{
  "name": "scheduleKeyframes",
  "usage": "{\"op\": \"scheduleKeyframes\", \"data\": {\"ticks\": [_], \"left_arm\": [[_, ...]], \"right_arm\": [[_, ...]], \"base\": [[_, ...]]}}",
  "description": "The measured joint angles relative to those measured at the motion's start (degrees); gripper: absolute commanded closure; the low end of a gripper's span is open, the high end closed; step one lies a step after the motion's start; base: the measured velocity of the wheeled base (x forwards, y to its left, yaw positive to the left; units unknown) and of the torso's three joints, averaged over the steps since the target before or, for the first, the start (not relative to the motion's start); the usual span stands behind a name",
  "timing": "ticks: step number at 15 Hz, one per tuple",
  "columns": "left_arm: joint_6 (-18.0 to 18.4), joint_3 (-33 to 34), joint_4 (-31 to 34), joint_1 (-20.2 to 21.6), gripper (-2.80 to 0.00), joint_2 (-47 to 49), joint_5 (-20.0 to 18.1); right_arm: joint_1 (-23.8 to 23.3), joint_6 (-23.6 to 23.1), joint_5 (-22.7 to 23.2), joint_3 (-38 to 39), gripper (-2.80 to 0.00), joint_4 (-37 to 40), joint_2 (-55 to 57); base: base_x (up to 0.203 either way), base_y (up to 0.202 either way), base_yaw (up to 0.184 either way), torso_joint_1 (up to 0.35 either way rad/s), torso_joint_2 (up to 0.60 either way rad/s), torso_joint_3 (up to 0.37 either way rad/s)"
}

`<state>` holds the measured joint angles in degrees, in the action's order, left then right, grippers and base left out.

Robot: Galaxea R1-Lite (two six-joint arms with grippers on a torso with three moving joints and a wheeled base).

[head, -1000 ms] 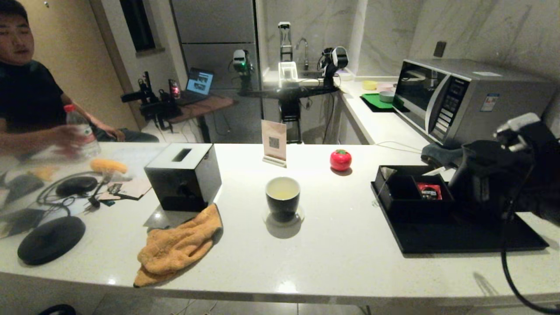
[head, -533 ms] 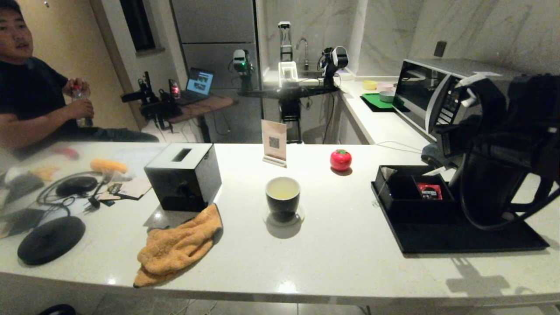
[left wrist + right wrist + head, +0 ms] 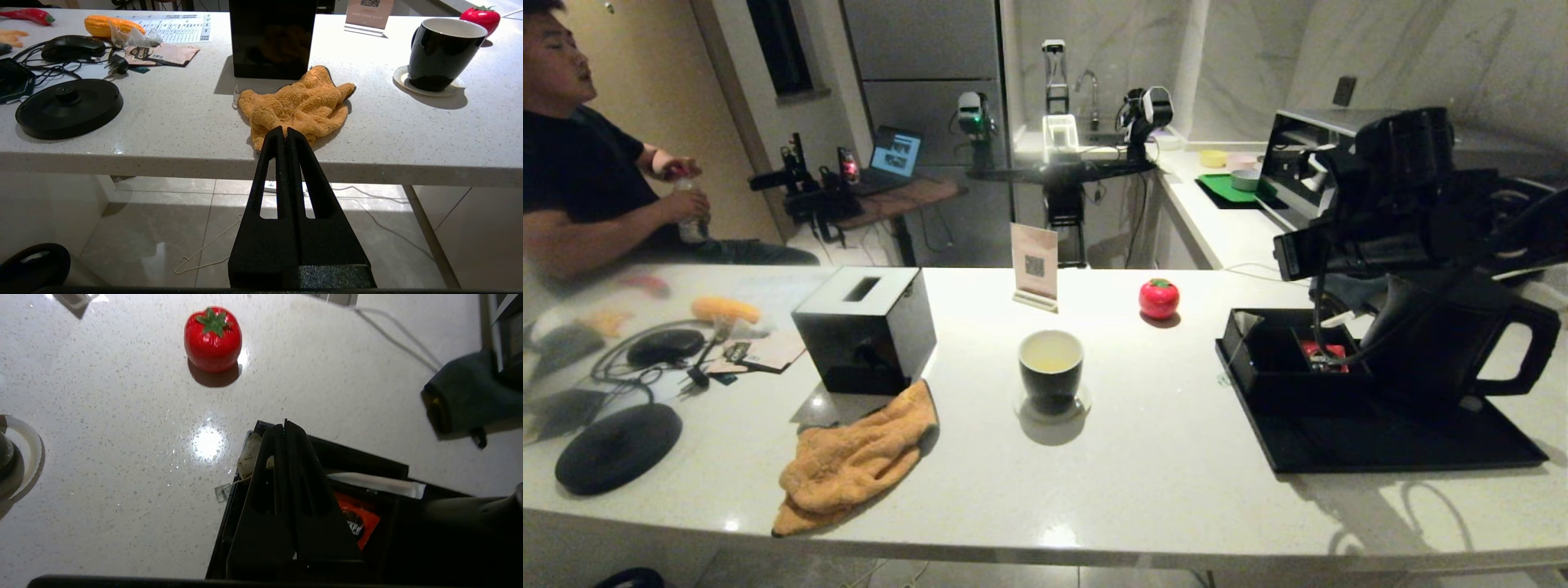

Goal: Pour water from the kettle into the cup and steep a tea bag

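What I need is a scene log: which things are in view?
cup: one, black, counter centre
water: pale yellowish, in cup
tray: one, black, right
kettle: one, black, on tray
tea bag: one, pale, tray box corner
sachet: one, red, in tray box
tomato: one, red, behind cup
cloth: one, orange, left of cup
tissue box: one, black, behind cloth
right gripper: fingers shut, above tray box
left gripper: fingers shut, below counter edge

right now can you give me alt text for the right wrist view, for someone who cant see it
The right gripper, fingers shut and empty, hangs over a black tray's compartment box, where a pale tea bag leans at the far left corner beside a red sachet. A red tomato-shaped object sits on the white speckled counter beyond.
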<state>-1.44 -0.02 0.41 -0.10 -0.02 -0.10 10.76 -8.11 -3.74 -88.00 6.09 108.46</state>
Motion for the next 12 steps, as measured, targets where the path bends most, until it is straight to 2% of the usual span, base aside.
{"op": "scheduleKeyframes", "data": {"ticks": [4,9,10,12], "left_arm": [[0.0,0.0,0.0,0.0,0.0,0.0,0.0],[0.0,0.0,0.0,0.0,0.0,0.0,0.0],[0.0,0.0,0.0,0.0,0.0,0.0,0.0],[0.0,0.0,0.0,0.0,0.0,0.0,0.0]], "right_arm": [[0.1,2.2,-0.2,-9.2,0.0,9.8,5.3],[0.2,4.5,-1.1,-14.2,0.0,12.2,10.2],[0.2,5.3,-1.9,-14.3,-2.8,12.3,10.6],[0.2,6.5,-2.4,-14.4,-2.8,14.1,11.4]], "base": [[0.0,0.0,0.0,0.0,0.0,0.0],[0.0,0.0,0.0,0.0,0.0,0.0],[0.0,0.0,0.0,0.0,0.0,0.0],[0.0,0.0,0.0,0.0,0.0,0.0]]}}
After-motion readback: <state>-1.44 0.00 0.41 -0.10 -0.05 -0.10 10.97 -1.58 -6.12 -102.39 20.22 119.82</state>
